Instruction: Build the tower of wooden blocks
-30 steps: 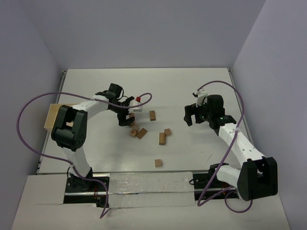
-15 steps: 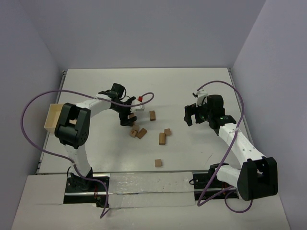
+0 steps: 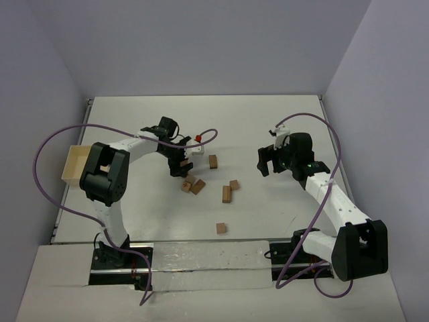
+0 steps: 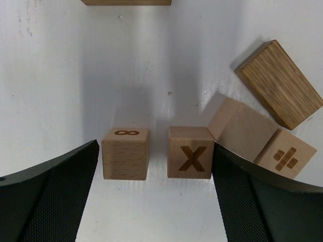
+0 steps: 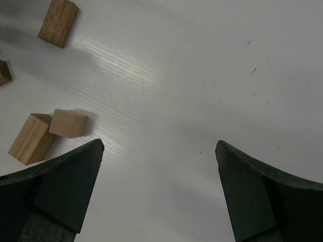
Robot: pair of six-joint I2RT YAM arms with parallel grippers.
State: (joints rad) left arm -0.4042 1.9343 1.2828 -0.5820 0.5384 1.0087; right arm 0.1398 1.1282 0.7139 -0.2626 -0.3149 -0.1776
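Note:
In the left wrist view my left gripper [image 4: 155, 151] stands open low over the table, with two wood blocks between its fingers. One is a cube marked with an infinity sign [image 4: 125, 154]; the other is a cube marked X [image 4: 191, 153], right against the right finger. Behind that finger lie a plain pale block [image 4: 242, 128], a cube with a divide sign [image 4: 285, 154] and a darker oblong block [image 4: 278, 83]. From above, the left gripper [image 3: 179, 164] sits at the cluster's left end. My right gripper [image 3: 268, 161] hangs open and empty. No tower is in view.
More loose blocks lie mid-table [image 3: 213, 161], [image 3: 234, 184], [image 3: 227, 194], and one lies nearer the bases [image 3: 220, 228]. A pale tray [image 3: 74, 166] stands at the left edge. The right wrist view shows blocks [image 5: 69, 123], [image 5: 33, 138], [image 5: 59, 15] off to its left.
The left arm's elbow has swung right, uncovering the tray, and its gripper has shifted slightly right at the cluster. The right arm has not moved.

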